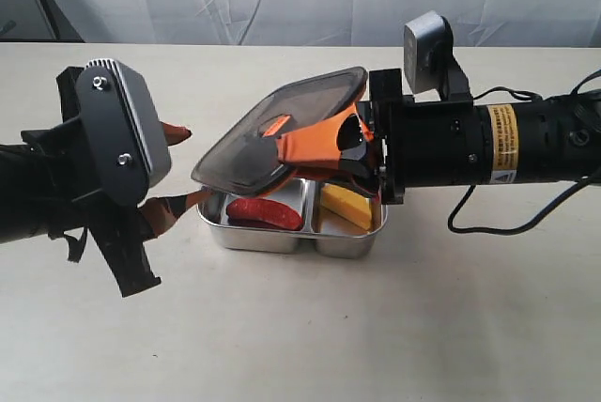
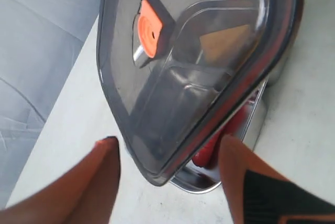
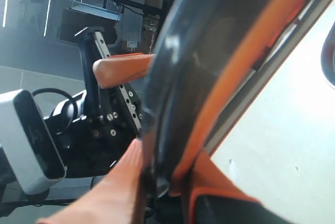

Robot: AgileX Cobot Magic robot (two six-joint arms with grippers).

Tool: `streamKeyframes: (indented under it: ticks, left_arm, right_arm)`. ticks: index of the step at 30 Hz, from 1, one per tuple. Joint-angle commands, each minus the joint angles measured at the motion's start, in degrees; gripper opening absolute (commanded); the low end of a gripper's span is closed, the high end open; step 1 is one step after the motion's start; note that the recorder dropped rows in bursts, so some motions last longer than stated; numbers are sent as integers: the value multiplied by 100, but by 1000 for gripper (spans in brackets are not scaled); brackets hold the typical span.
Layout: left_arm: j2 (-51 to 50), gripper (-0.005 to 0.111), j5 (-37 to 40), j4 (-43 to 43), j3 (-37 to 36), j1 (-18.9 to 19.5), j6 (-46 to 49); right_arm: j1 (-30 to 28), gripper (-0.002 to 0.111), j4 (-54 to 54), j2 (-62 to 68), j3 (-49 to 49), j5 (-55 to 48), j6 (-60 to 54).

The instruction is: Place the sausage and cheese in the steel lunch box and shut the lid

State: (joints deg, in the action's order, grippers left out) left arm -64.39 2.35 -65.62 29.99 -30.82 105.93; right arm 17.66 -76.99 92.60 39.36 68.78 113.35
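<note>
Arms stretch level over the table from opposite ends of the steel lunch box [image 1: 282,238]. The left gripper [image 1: 178,169] hangs just beside the box's left end, its orange fingers [image 2: 99,182] spread wide and gripping nothing; the low corner of the lid [image 1: 291,101] sits in the gap, apart from both. The right gripper [image 1: 305,150] lies above the box's right half, clamped on the lid from its right edge and holding it tilted over the box, left end lower than right. Whether that low corner touches the rim cannot be told.

The left wrist view shows the box's compartments through the smoky panel; the exterior view shows them directly. The right wrist view shows the orange seal [image 3: 246,62] edge-on in the clamp.

The sausage [image 1: 265,212] lies in the left compartment, long axis along the box's length; the cheese [image 1: 346,205] lies in the right compartment — slantwise across it.
</note>
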Motion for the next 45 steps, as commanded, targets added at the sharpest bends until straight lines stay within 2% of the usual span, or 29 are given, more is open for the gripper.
streamKeyframes:
  ticks: [1, 10, 20, 23, 26, 27, 28, 41, 45]
  left_arm:
    - [5, 55, 229, 143, 17, -16, -34]
    - [-3, 55, 422, 143, 17, -16, -34]
    - [-795, 53, -562, 243, 25, -16, -34]
    - [-1047, 42, -1330, 293, 30, -16, -57]
    - [-1098, 16, -1611, 325, 79, -16, -85]
    - [-1085, 4, -1572, 325, 112, -16, -85]
    - [-1085, 1, -1515, 342, 145, -16, -72]
    - [-1085, 0, -1371, 218, 387, -16, -229]
    - [-1085, 0, -1358, 123, 387, -16, -229]
  right_arm:
    - [-34, -1, 255, 1, -18, 118, 320]
    - [-22, -1, 678, 1, -18, 118, 628]
    - [585, -1, 1100, -283, -18, 118, 743]
    - [691, -1, 1057, -403, -18, 118, 743]
    - [703, -1, 948, -501, -18, 118, 743]
    - [703, -1, 942, -515, -18, 118, 743]
    - [703, -1, 942, -515, -18, 118, 743]
    - [703, -1, 816, -501, -18, 118, 743]
    - [703, -1, 512, -501, -18, -548, 743]
